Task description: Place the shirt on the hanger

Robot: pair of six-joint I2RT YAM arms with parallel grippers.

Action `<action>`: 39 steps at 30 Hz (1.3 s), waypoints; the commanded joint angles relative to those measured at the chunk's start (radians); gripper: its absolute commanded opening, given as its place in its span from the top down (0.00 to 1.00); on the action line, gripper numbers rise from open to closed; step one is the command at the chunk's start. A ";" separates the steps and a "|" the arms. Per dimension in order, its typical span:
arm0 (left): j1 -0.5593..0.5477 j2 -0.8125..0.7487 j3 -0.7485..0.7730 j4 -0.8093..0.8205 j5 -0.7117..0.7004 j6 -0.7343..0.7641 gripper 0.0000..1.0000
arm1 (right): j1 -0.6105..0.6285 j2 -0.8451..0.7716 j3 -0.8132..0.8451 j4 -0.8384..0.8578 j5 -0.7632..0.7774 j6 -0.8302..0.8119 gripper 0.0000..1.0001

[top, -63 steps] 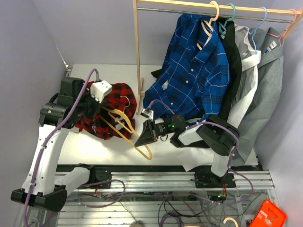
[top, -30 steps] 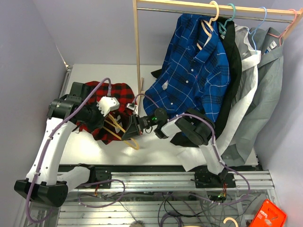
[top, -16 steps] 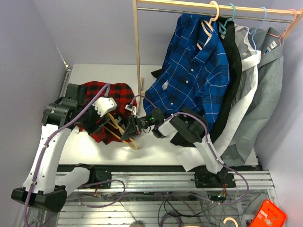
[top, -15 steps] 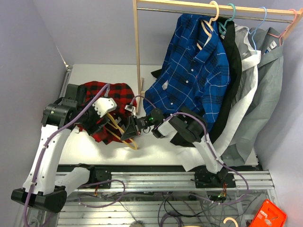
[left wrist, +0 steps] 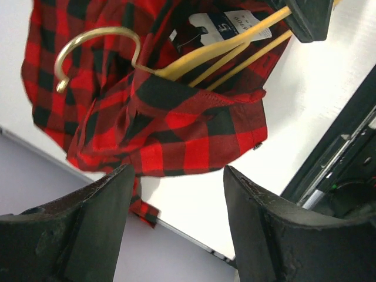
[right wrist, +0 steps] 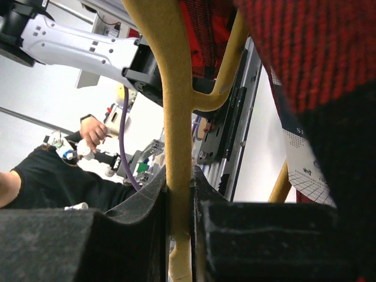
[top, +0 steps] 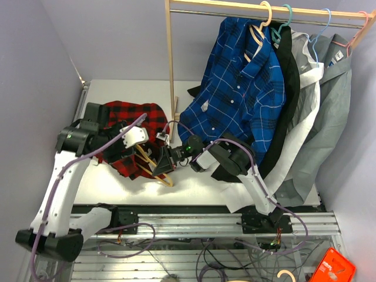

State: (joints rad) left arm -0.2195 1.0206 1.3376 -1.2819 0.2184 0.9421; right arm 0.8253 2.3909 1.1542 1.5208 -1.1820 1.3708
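Judging the task partly done, we find the right gripper point(right wrist: 179, 194) pinching the hanger point(left wrist: 235, 44), partly under a fold of the shirt point(left wrist: 176, 135); left gripper point(left wrist: 176, 176) spread, empty; shoulders not yet seated.

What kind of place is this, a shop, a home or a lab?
Probably a robotics lab, set up for a clothes-hanging trial. The left arm and right arm are bolted to a metal rail with loose cables, a wooden rack holds shirts on hangers, and plain walls box in the table.
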 commanded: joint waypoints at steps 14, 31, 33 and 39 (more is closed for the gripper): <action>0.434 0.329 0.179 -0.221 0.450 0.725 0.28 | -0.034 -0.011 -0.005 0.301 -0.061 -0.022 1.00; 0.416 0.449 0.105 -0.217 0.597 0.817 0.30 | -0.044 -0.013 0.007 0.301 -0.061 -0.004 1.00; 0.403 0.481 0.115 -0.217 0.576 0.810 0.30 | -0.042 -0.016 0.006 0.302 -0.062 -0.001 1.00; 0.376 0.549 0.138 -0.217 0.574 0.788 0.26 | -0.037 -0.024 0.003 0.301 -0.060 0.000 1.00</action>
State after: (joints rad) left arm 0.1745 1.5471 1.4326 -1.4815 0.7406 1.7313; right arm 0.7868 2.3909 1.1507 1.5208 -1.2400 1.3762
